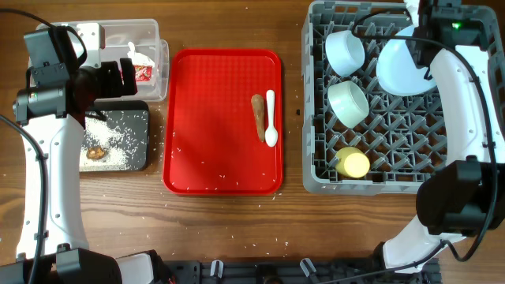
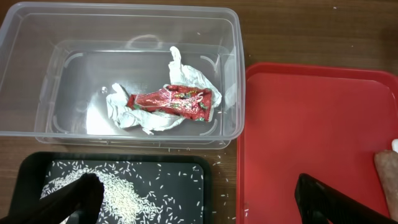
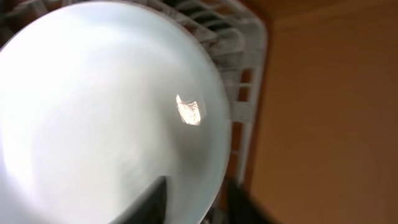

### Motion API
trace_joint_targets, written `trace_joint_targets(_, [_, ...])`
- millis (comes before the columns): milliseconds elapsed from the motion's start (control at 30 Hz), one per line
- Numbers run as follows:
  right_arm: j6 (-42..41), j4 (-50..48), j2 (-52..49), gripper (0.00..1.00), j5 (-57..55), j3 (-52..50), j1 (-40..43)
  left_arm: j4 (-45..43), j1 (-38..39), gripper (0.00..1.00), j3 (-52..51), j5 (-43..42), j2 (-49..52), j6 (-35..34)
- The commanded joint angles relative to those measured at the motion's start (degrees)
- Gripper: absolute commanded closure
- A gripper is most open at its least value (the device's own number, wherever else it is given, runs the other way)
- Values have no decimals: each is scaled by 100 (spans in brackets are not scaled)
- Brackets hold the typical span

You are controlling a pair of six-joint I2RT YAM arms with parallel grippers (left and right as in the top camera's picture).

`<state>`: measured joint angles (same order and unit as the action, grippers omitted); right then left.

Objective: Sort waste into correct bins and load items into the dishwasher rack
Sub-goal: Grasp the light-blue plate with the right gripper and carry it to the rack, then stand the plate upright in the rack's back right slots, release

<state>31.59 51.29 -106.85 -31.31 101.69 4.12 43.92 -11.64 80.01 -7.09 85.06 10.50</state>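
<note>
Though partly hidden, plate (image 1: 394, 72) in rack (image 1: 418, 136).

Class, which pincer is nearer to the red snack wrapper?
Left. The left pincer hangs open beside the clear tub holding the wrapper; the right pincer is far off, at the plate in the rack.

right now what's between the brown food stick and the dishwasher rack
The white plastic spoon lies on the red tray beside the brown food stick, then a strip of table before the dishwasher rack, seen overhead.
</note>
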Motion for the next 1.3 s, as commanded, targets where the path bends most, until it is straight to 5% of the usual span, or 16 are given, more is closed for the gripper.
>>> trace_joint_targets(0, [-494, 175, -105, 51, 1036, -20, -39, 4, -11, 0, 111, 13, -105, 129])
trace_joint_targets(200, [-1539, 146, -68, 46, 1519, 35, -39, 4, -11, 0, 111, 13, -105, 129])
trace_joint_targets(233, [-2061, 170, -37, 36, 1572, 101, -39, 4, -11, 0, 111, 13, -105, 129])
trace_joint_targets(267, [-2439, 251, 7, 10, 1832, 201, -39, 2, -11, 0, 111, 13, -105, 129])
trace_joint_targets(300, [-2688, 328, 83, 0, 2262, 269, -22, 2, -11, 0, 111, 13, -105, 129])
trace_joint_targets(367, [-3574, 367, 254, 0, 3104, 273, 184, 2, -11, 0, 111, 13, -105, 129])
trace_joint_targets(400, [-4916, 575, 260, 0, 3316, 269, 533, 2, -11, 0, 111, 13, -105, 129])
trace_joint_targets(467, [-6113, 905, 260, 0, 3318, 166, 1023, 2, -11, 0, 111, 13, -105, 129])
trace_joint_targets(733, [-6612, 807, 227, 42, 3362, -973, 2208, 2, -11, 0, 111, 13, -105, 129])
trace_joint_targets(1067, [-6918, -638, 216, 54, 3574, -2221, 2074, 2, -11, 0, 111, 13, -105, 129])
trace_joint_targets(1267, [-6911, -776, 216, 76, 3593, -2221, 1961, 2, -11, 0, 111, 13, -105, 129])
